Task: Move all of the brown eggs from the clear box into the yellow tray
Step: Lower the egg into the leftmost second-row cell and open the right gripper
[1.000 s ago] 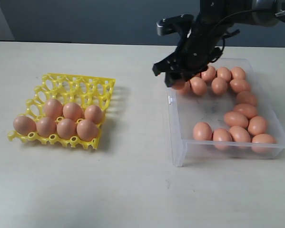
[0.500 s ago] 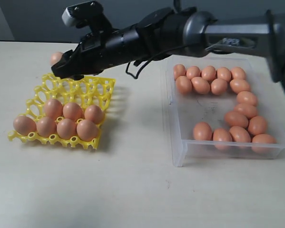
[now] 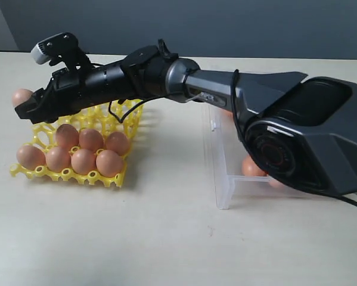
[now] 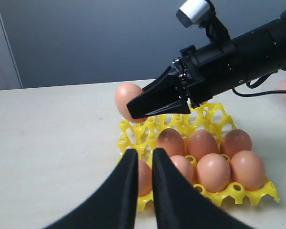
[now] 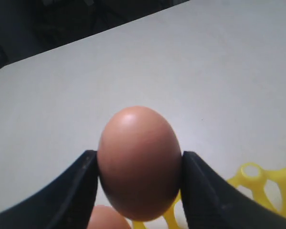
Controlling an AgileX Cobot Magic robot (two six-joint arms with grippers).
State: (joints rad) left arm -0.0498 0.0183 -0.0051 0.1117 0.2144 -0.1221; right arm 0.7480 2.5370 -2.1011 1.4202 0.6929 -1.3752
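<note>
My right gripper [image 3: 24, 106] reaches across to the far left corner of the yellow tray [image 3: 109, 113] and is shut on one brown egg [image 3: 20, 96], held above the tray's edge. The held egg [image 5: 138, 160] sits squarely between both fingers, and in the left wrist view it [image 4: 126, 95] pokes out past the right gripper [image 4: 145, 106]. Several eggs [image 3: 83, 159] fill the tray's near rows. The clear box [image 3: 223, 179] is mostly hidden behind the right arm; a few eggs in it [image 3: 251, 167] show. My left gripper [image 4: 144, 157] hovers well above the table, a narrow gap between its fingers, empty.
The right arm's black body [image 3: 297, 137] spans the table from the right edge to the tray, covering most of the box. Bare table lies in front of tray and box. The tray's back rows [image 3: 106, 110] hold no eggs.
The right gripper carried an egg from the clear box leftward across the table, and now holds it farther left at the tray's far left corner.
</note>
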